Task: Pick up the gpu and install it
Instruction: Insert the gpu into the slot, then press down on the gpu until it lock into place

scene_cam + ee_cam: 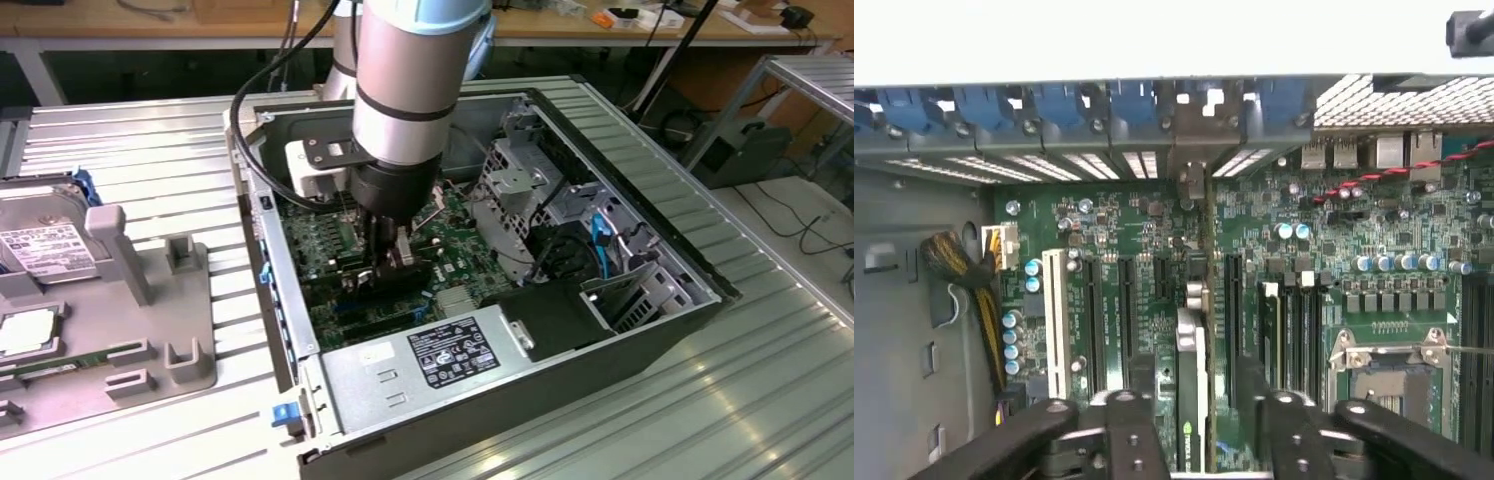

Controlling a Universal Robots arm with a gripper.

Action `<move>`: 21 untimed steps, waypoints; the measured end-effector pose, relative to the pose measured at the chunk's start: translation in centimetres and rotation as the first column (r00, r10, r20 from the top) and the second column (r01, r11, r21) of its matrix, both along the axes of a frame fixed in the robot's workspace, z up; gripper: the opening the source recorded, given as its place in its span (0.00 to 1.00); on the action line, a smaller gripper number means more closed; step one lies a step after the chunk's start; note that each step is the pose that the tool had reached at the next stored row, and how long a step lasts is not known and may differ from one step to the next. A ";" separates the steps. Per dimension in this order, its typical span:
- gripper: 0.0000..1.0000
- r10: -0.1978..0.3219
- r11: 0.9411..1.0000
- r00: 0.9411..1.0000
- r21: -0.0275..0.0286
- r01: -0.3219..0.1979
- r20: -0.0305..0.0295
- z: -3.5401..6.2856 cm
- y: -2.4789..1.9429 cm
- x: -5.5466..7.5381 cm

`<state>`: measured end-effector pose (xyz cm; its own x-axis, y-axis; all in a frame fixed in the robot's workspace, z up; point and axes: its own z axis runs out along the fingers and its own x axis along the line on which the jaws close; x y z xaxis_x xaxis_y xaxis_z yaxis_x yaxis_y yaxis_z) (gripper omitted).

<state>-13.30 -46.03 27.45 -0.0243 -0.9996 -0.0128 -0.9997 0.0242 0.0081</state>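
Nearest the camera: gripper (1194, 425), black fingers (1129, 440) spread to either side of the card's top edge, a gap showing on each side; apart, not clamped on anything as far as the wrist view shows.
Task's thing: gpu (1192, 385), standing on edge in a long expansion slot of the motherboard (1354, 250), seen edge-on as a thin green strip running toward the rear bracket row (1104, 110).
Relation to tool: directly between the fingers, just under them; contact not discernible.
Step in hand: judged as closing in to grip, card apparently in its slot.
Next move calls for: fingers closed on the card, no sideways nudge against it or the neighbouring slots.
Surroundings: open computer case (641, 205) on a ribbed metal table (147, 150); arm (414, 90) reaching down into it; power supply (441, 360) at the near end; grey parts tray (107, 330) off to the exterior view's left, hard drive (40, 250) and memory stick (80, 357) on it.
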 end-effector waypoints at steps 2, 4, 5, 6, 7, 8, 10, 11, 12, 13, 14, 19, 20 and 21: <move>0.32 0.000 1.000 1.000 0.000 0.000 0.000 0.00 0.00 0.0; 0.14 0.000 1.000 1.000 0.000 0.000 0.000 0.01 0.00 0.0; 0.14 0.000 1.000 1.000 0.000 0.000 0.000 0.01 0.00 0.0; 0.11 0.000 1.000 1.000 0.000 0.000 0.000 0.01 0.00 0.0; 0.11 0.000 1.000 1.000 0.000 0.000 0.000 0.00 0.00 0.0; 0.11 0.000 1.000 1.000 0.000 0.000 0.000 0.00 0.00 0.0; 0.11 0.000 1.000 1.000 0.000 0.000 0.000 0.01 0.00 0.0; 0.11 0.000 1.000 1.000 0.000 0.000 0.000 0.01 0.00 0.0; 0.11 0.000 1.000 1.000 0.000 0.000 0.000 0.01 0.00 0.0; 0.11 0.000 1.000 1.000 0.000 0.000 0.000 0.01 0.00 0.0; 0.11 0.000 1.000 1.000 0.000 0.000 0.000 0.01 0.00 0.0; 0.11 0.000 1.000 1.000 0.000 0.000 0.000 0.01 0.00 0.0; 0.11 0.000 1.000 1.000 0.000 0.000 0.000 0.01 0.00 0.0; 0.11 0.000 1.000 1.000 0.000 0.000 0.000 0.01 0.00 0.0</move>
